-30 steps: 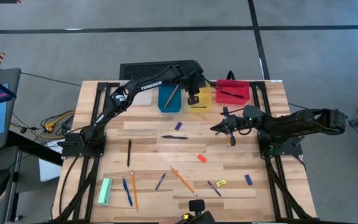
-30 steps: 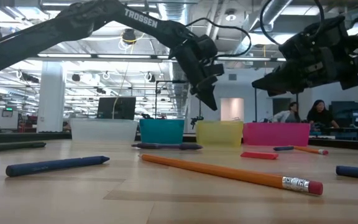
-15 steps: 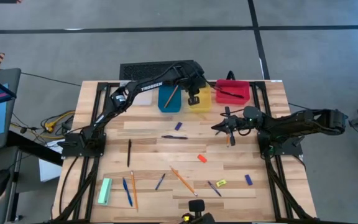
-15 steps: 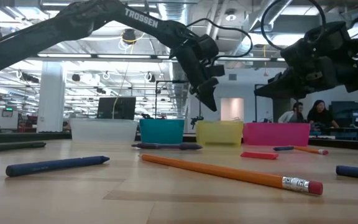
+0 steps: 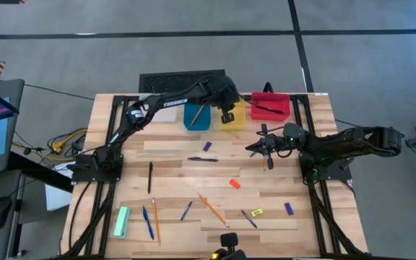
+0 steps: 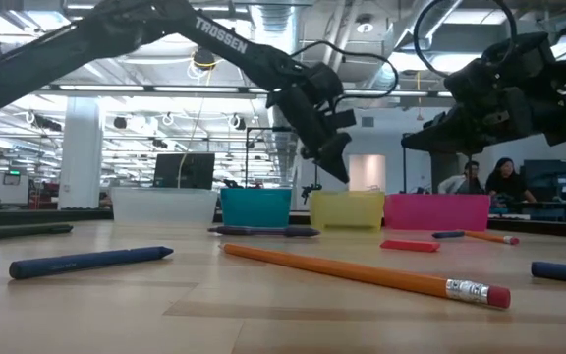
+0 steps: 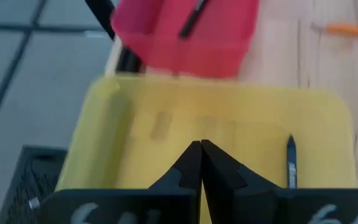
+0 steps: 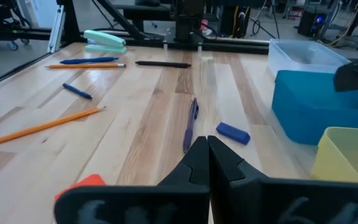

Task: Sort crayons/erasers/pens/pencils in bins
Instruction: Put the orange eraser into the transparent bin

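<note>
left gripper (image 5: 227, 114), fingers together, hovers over the yellow bin (image 5: 234, 120) at top centre; right gripper (image 5: 257, 146), also pinched together, waits mid-right. loose pencils (image 5: 212, 209) litter the lower frame; a low retreat could snag the bin's rim.

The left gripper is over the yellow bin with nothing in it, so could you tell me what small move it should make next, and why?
Probably lift and swing back toward the loose items. The left gripper hangs over the yellow bin with its fingers shut and empty, so nothing remains to drop. A nearby target would be the blue eraser or the dark pen just in front of the bins.
</note>
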`<action>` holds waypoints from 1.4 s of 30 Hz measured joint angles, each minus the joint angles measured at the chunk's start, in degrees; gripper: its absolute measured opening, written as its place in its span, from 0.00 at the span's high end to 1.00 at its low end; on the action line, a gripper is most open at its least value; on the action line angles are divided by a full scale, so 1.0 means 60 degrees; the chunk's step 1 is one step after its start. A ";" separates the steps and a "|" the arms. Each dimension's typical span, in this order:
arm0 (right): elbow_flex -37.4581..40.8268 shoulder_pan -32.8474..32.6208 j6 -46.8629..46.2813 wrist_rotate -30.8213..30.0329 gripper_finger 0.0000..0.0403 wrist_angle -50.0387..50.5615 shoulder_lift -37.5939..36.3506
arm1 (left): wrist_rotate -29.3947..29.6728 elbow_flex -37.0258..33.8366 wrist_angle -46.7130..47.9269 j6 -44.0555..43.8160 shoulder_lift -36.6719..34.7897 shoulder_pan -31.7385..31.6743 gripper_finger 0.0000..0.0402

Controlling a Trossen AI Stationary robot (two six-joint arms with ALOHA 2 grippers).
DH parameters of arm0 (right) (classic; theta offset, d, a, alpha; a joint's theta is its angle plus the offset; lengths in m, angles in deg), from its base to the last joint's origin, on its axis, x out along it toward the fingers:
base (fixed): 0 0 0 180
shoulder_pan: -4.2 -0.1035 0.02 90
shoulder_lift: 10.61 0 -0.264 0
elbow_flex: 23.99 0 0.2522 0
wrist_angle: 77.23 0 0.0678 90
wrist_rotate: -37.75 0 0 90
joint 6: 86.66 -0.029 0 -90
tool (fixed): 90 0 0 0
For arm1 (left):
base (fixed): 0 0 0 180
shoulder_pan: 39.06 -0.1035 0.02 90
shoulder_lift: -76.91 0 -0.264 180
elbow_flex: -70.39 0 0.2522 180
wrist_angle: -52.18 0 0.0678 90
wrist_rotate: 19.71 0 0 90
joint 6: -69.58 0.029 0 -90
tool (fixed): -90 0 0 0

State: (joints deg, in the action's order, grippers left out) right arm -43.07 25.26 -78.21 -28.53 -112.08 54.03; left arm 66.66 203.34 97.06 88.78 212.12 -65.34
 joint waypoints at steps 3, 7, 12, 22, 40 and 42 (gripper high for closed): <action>0.0000 0.0000 0.0004 -0.0002 0.98 0.0010 0.0002 | -0.0014 -0.0916 -0.0926 -0.0159 -0.0438 0.0025 1.00; 0.0000 -0.0004 0.0007 0.0000 0.98 -0.0005 0.0000 | -0.0024 -0.2645 -0.2452 -0.0363 -0.1286 0.0048 1.00; 0.0000 0.0000 0.0011 -0.0004 0.98 -0.0026 0.0003 | -0.0003 -0.4886 -0.3940 -0.0372 -0.2714 0.0272 1.00; 0.0000 0.0007 -0.0002 -0.0302 0.98 0.0011 0.0003 | 0.0312 -0.8768 -0.5003 -0.0226 -0.6104 0.1362 1.00; -0.0346 0.0014 0.0175 -0.0583 0.98 -0.0205 0.0003 | 0.0640 -0.9787 -0.2410 -0.1143 -0.6781 0.3330 1.00; -0.0412 0.0014 0.0173 -0.0579 0.98 -0.0192 0.0003 | 0.0984 -0.9787 -0.2021 -0.1458 -0.6793 0.3736 1.00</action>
State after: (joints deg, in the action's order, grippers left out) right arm -45.54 25.34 -77.18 -32.00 -113.23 54.05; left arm 72.57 144.62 84.94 80.03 171.36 -42.92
